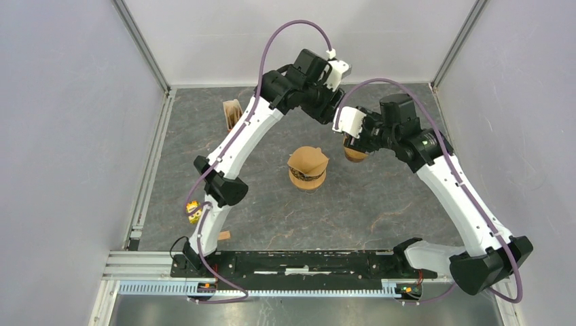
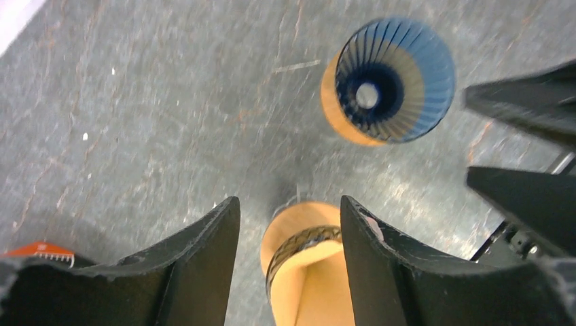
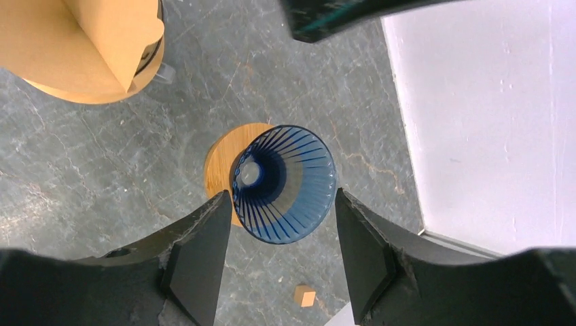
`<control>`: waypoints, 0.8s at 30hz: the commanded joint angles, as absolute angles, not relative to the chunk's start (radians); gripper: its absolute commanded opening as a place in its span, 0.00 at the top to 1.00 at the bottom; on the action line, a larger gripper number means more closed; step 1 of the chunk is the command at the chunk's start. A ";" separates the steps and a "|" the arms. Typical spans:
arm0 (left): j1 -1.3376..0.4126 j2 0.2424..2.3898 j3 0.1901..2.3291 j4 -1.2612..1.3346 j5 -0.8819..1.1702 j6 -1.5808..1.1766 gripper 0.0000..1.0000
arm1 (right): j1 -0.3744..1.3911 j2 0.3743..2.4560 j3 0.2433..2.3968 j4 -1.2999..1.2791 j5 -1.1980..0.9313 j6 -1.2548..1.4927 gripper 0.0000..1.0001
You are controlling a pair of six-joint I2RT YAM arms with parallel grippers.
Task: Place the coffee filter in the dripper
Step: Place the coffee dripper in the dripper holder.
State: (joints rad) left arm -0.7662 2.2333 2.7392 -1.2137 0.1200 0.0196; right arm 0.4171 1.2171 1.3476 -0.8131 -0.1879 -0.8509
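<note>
While upright, dripper (image 3: 285,183) mouth upward, axis vertical.

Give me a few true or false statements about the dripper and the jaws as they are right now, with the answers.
1. The blue dripper has no filter in it. True.
2. The dripper lies on its side. False: it stands upright on a round wooden base, mouth up.
3. The right jaws are shut on a filter. False: they stand open with nothing held.
4. The right jaws hang above the dripper. True.
5. The left jaws are open. True.
</note>
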 commanded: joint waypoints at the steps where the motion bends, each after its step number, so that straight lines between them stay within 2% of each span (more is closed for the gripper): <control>1: -0.755 2.116 2.599 -1.234 0.047 0.108 0.36 | 0.419 1.172 1.335 -0.701 -0.242 -0.802 0.36; 3: -0.756 1.998 2.396 -1.110 0.008 0.120 0.36 | 0.419 1.180 1.340 -0.699 -0.257 -0.799 0.36; 5: -0.756 1.841 2.079 -0.903 -0.048 0.132 0.35 | 0.419 1.189 1.341 -0.690 -0.276 -0.798 0.36; 7: -0.755 1.717 1.905 -0.783 -0.106 0.150 0.31 | 0.418 1.195 1.342 -0.681 -0.287 -0.796 0.36; 16: -0.590 1.472 1.598 -0.597 -0.133 0.106 0.31 | 0.418 1.223 1.338 -0.653 -0.321 -0.790 0.35; 24: -0.339 1.451 1.473 -0.437 -0.106 0.067 0.36 | 0.418 1.188 1.295 -0.620 -0.341 -0.765 0.35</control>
